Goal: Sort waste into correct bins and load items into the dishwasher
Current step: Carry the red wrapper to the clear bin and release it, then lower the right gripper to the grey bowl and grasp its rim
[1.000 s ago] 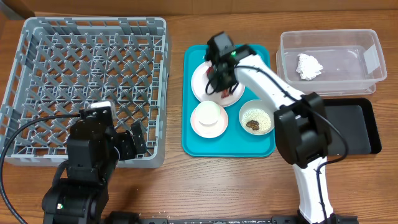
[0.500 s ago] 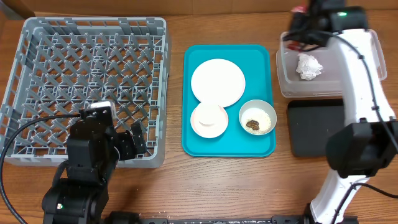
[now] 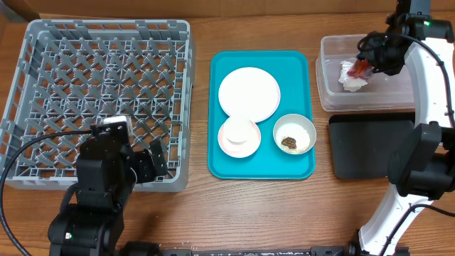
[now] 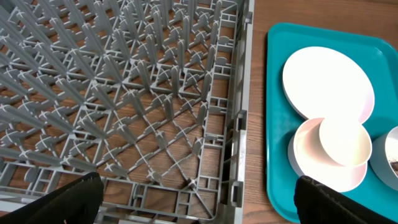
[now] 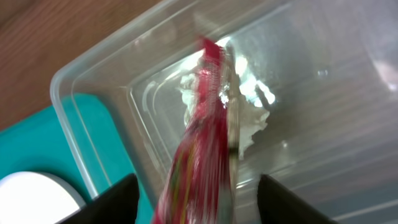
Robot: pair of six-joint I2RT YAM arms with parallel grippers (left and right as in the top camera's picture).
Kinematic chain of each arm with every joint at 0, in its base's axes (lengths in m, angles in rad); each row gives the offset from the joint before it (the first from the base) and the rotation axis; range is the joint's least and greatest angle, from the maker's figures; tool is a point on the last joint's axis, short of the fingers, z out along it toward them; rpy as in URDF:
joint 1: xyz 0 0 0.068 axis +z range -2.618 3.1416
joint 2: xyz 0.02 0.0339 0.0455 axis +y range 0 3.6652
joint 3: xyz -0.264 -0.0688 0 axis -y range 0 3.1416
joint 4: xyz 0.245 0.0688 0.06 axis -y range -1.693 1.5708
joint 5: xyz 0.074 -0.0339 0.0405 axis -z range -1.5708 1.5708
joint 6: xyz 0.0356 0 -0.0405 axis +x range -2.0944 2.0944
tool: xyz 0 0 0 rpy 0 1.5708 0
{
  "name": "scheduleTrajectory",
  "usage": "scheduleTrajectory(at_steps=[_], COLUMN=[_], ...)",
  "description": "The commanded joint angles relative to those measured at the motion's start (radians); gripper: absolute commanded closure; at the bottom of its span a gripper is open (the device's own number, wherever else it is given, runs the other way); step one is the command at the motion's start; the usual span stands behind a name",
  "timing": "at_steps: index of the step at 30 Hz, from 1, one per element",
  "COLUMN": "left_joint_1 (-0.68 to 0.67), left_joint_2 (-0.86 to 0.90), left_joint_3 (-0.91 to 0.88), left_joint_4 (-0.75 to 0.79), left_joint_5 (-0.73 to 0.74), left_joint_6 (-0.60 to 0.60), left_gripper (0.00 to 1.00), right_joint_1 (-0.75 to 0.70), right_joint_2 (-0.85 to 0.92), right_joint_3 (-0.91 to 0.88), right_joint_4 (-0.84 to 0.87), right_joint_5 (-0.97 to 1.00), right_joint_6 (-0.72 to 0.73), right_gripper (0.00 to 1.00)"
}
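Observation:
My right gripper hangs over the clear tub with its jaws open. The red snack wrapper is blurred between the spread fingers, touching neither, above the white paper wad in the tub. The round white plate, a pinkish bowl with a white cup in it, and a greyish bowl with rice grains and a brown lump sit on the teal tray. My left gripper is open over the grey dish rack's front right corner.
The black tray lies in front of the clear tub at the right. The rack fills the left of the table, the teal tray the middle. The right arm arches up the right edge.
The right gripper carried the wrapper from the plate on the teal tray over to the clear tub, and its jaws have opened. The left arm has not moved.

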Motion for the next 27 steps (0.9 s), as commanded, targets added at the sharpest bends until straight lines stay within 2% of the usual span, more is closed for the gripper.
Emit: scheduleTrajectory(at_steps=[1, 6, 10, 16, 27], left_joint_1=[-0.005, -0.005, -0.005, -0.005, -0.005], left_joint_2=[-0.003, -0.003, -0.003, -0.003, -0.003], left_joint_3=[0.025, 0.025, 0.025, 0.025, 0.025], left_joint_4=[0.004, 0.004, 0.005, 0.003, 0.001], left_joint_5=[0.008, 0.008, 0.008, 0.008, 0.009], left_joint_6=[-0.014, -0.014, -0.014, -0.014, -0.014], left_gripper=[0.0, 0.0, 0.0, 0.0, 0.0], right_joint_1=[-0.001, -0.001, 0.0, 0.003, 0.003], right_joint_2=[-0.027, -0.148, -0.228, -0.29, -0.562], right_joint_3=[0.03, 0.055, 0.055, 0.049, -0.07], right_joint_4=[-0.01, -0.062, -0.184, -0.357, -0.358], right_joint_5=[-0.018, -0.037, -0.059, -0.17, -0.155], right_joint_6=[0.005, 0.004, -0.027, -0.108, -0.132], right_gripper=[0.24, 0.22, 0.22, 0.3, 0.33])
